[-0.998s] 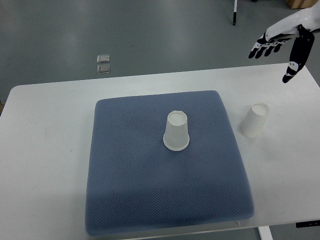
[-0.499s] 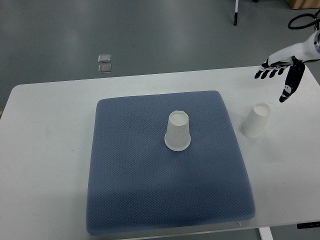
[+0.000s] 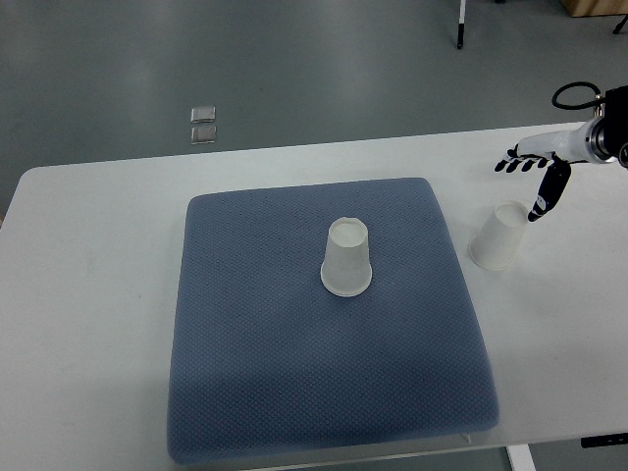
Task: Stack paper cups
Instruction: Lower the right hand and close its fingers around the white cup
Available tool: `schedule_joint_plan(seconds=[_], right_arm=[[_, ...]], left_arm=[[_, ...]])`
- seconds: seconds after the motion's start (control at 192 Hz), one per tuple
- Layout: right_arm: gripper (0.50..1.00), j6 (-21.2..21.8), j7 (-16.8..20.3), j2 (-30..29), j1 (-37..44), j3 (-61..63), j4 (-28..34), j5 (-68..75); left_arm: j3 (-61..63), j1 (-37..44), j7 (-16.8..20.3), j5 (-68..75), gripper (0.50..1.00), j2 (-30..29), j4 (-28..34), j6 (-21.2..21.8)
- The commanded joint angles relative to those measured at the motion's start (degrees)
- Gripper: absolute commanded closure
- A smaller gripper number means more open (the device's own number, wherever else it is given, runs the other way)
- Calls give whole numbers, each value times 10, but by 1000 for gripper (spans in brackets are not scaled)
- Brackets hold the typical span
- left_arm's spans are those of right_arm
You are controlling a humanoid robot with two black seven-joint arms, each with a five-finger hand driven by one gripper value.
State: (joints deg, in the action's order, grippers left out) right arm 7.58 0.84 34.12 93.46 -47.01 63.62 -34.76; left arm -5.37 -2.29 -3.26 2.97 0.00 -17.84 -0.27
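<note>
Our right hand [image 3: 535, 177] hangs with fingers spread and empty near the tabletop's [image 3: 88, 294] right edge, poised to grasp the upturned cup [image 3: 498, 236] just below it.

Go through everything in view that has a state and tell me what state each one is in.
Cup on the pad: upside down, standing alone, nothing stacked on it.
Cup on the table: upside down, beside the pad, not held.
Right hand: fingers spread, empty, just above and right of the table cup.
Pad: lying flat on the table.
Left hand: not in view.
</note>
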Motion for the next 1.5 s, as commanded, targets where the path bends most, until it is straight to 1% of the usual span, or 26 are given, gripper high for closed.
schedule_joint_plan(seconds=[0.0,0.14,0.25,0.359,0.53,0.692,0.967,1.014,1.061,1.128,1.175,1.201,1.211,1.269,1.31,1.347,1.419,1.466,1.492], right_arm=[[568,-7,-1,-12,-24,17,-12,3],[568,-14,-1,-16,-58,31,-37,3],[570,-25,-1,-25,-76,35,-40,2],[570,-29,-1,-36,-82,35,-43,2],[572,-29,0,-37,-90,35,-48,2],[574,-39,-1,-37,-101,35,-54,1],[587,-38,0,-37,-108,35,-59,0],[599,-38,0,-37,-108,35,-59,0],[634,-38,0,-37,-108,35,-59,0],[666,-38,0,-37,-109,35,-59,0],[675,-38,-1,-37,-109,35,-59,0],[699,-38,-1,-37,-109,35,-59,-1],[699,-38,-1,-37,-109,35,-59,-1],[738,-38,0,-37,-109,35,-59,-2],[748,-38,-1,-37,-109,35,-59,-3],[769,-38,-1,-37,-109,35,-59,-4],[785,-38,-1,-37,-109,35,-59,-4],[809,-38,-1,-37,-109,35,-59,-4],[812,-38,-1,-37,-109,35,-59,-5]], left_arm=[[0,0,0,0,500,0,0,0],[0,0,0,0,500,0,2,0],[0,0,0,0,500,0,3,0],[0,0,0,0,500,0,2,1],[0,1,0,0,500,0,3,1],[0,0,0,0,500,0,3,1],[0,0,0,0,500,0,3,1],[0,0,0,0,500,0,3,1],[0,0,0,0,500,0,3,1],[0,0,0,0,500,0,3,1],[0,0,0,0,500,0,3,1],[0,0,0,0,500,0,3,1],[0,0,0,0,500,0,3,1],[0,0,0,0,500,0,3,1],[0,0,0,0,500,0,3,1],[0,0,0,0,500,0,3,1],[0,0,0,0,500,0,3,1],[0,0,0,0,500,0,3,1],[0,0,0,0,500,0,3,1]])
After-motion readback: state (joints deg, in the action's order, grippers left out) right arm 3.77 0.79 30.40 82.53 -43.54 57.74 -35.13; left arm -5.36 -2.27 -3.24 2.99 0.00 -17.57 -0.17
